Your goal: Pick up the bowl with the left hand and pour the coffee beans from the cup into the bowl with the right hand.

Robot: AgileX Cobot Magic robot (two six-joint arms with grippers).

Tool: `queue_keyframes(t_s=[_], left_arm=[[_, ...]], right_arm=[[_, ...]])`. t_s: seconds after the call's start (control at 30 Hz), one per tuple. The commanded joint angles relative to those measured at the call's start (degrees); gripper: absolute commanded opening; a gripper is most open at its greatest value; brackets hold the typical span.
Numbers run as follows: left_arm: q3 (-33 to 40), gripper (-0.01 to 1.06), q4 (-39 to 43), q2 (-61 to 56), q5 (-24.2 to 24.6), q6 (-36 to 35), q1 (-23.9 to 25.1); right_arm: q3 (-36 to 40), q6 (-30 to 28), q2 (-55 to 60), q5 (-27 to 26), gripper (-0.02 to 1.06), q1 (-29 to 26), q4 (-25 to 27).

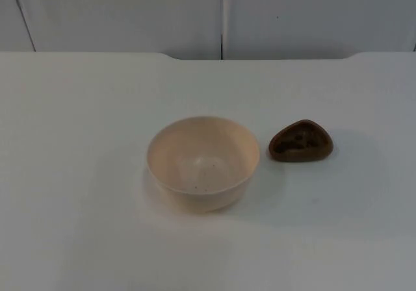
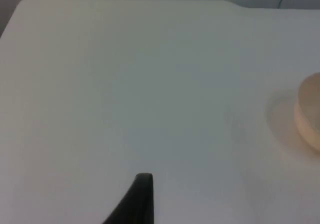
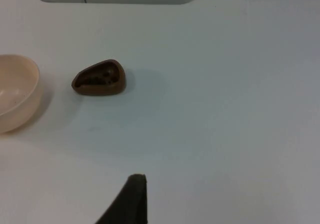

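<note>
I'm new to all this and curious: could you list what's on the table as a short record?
bowl: cream, upright, mid-table, nothing to speak of inside
cup: small, brown, teardrop-shaped, beside the bowl, apart from it
contents: dark coffee beans in the cup
table: white
left pincer: fingertip above bare table
right pincer: fingertip short of the cup

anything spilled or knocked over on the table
Nothing stands out. The cream bowl sits upright on the white table; the brown cup stands just beside it, apart, with the coffee beans inside. No loose beans lie on the table.
</note>
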Motion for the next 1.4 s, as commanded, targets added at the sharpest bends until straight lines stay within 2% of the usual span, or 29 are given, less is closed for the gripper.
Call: queue_keyframes(t_s=[0.0, 0.43, 0.93, 1.37], left_arm=[[-0.3, 1.05, -1.8, 1.7, -2.7, -0.2, -0.3], [-0.5, 1.05, -7.6, 7.6, -9.1, -0.2, -0.3], [-10.7, 1.05, -7.5, 19.1, -9.0, 2.9, -0.3], [-11.2, 1.05, -8.7, 26.0, -9.8, 4.7, -0.3]], right_arm=[[0.1, 0.1, -0.2, -0.3, 1.05, -0.3, 0.2], [0.1, 0.1, -0.2, -0.3, 1.05, -0.3, 0.0], [0.1, 0.1, -0.2, -0.3, 1.05, -0.3, 0.0], [0.1, 0.1, -0.2, -0.3, 1.05, -0.3, 0.0]])
